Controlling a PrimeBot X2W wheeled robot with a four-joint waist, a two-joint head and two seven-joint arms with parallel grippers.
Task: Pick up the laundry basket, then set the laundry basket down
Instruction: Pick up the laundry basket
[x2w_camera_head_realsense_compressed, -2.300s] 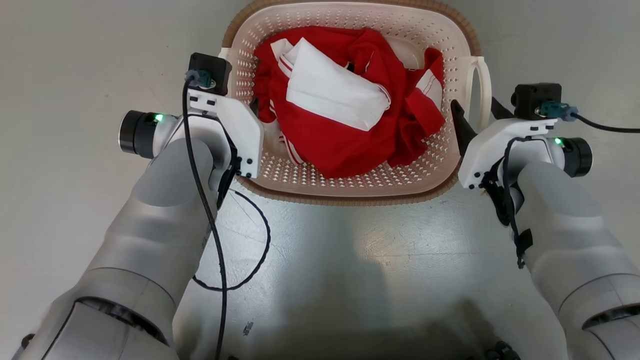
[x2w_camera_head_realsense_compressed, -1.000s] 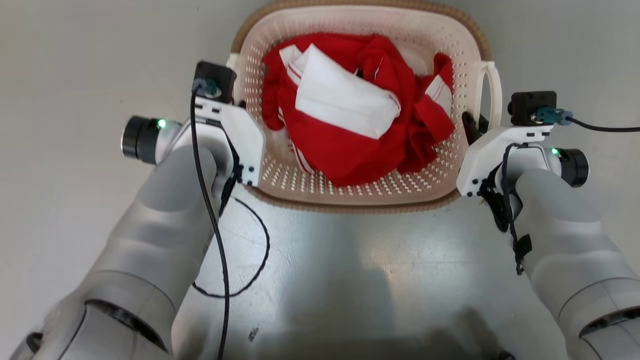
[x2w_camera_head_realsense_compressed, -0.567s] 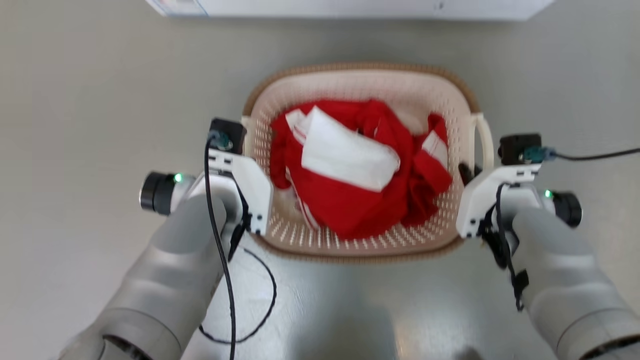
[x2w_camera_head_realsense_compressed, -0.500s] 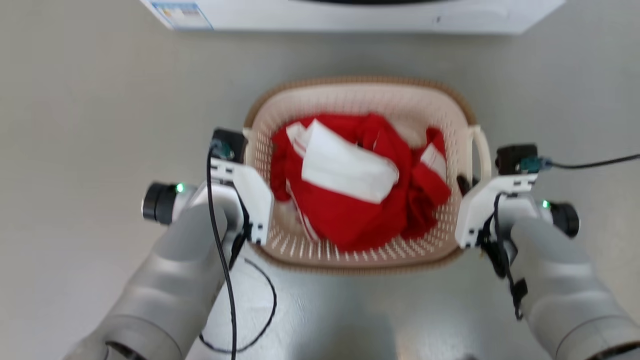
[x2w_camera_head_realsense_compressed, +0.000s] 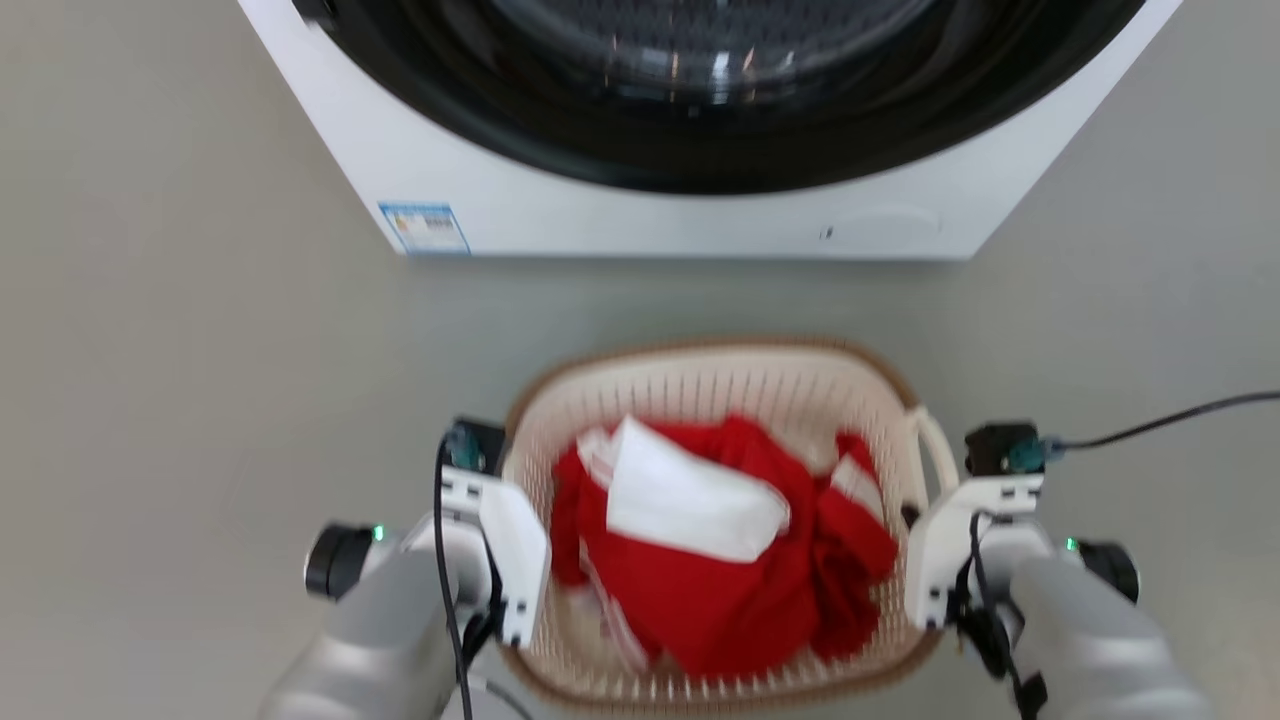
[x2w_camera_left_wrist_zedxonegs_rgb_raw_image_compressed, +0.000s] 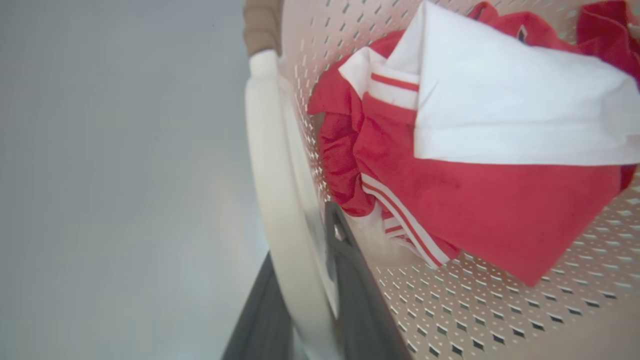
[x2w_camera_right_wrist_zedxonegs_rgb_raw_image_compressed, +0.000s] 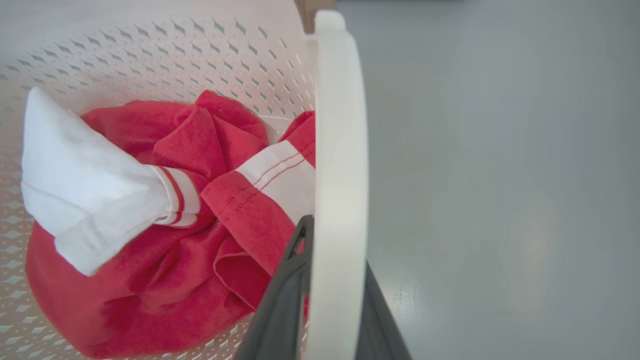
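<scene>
The laundry basket (x2w_camera_head_realsense_compressed: 700, 352), cream and perforated with a brown rim, sits low in the head view between my two wrists, holding red and white clothes (x2w_camera_head_realsense_compressed: 720, 540). My left gripper (x2w_camera_left_wrist_zedxonegs_rgb_raw_image_compressed: 305, 240) is shut on the basket's white left loop handle (x2w_camera_left_wrist_zedxonegs_rgb_raw_image_compressed: 270, 150), one dark finger on each side of it. The right gripper (x2w_camera_right_wrist_zedxonegs_rgb_raw_image_compressed: 337, 245) is shut the same way on the right loop handle (x2w_camera_right_wrist_zedxonegs_rgb_raw_image_compressed: 340, 125). In the head view the left wrist plate (x2w_camera_head_realsense_compressed: 500, 540) covers the left fingers. Whether the basket's bottom touches the floor I cannot tell.
A white front-loading washer (x2w_camera_head_realsense_compressed: 700, 215) with a dark round opening stands just beyond the basket. A black cable (x2w_camera_head_realsense_compressed: 1150, 425) runs off to the right from my right wrist. Grey floor (x2w_camera_head_realsense_compressed: 200, 400) spreads to both sides.
The head camera has moved: the washer has come into view at the top, and the basket and arms now sit lower and smaller. Both grippers have closed on the handles.
</scene>
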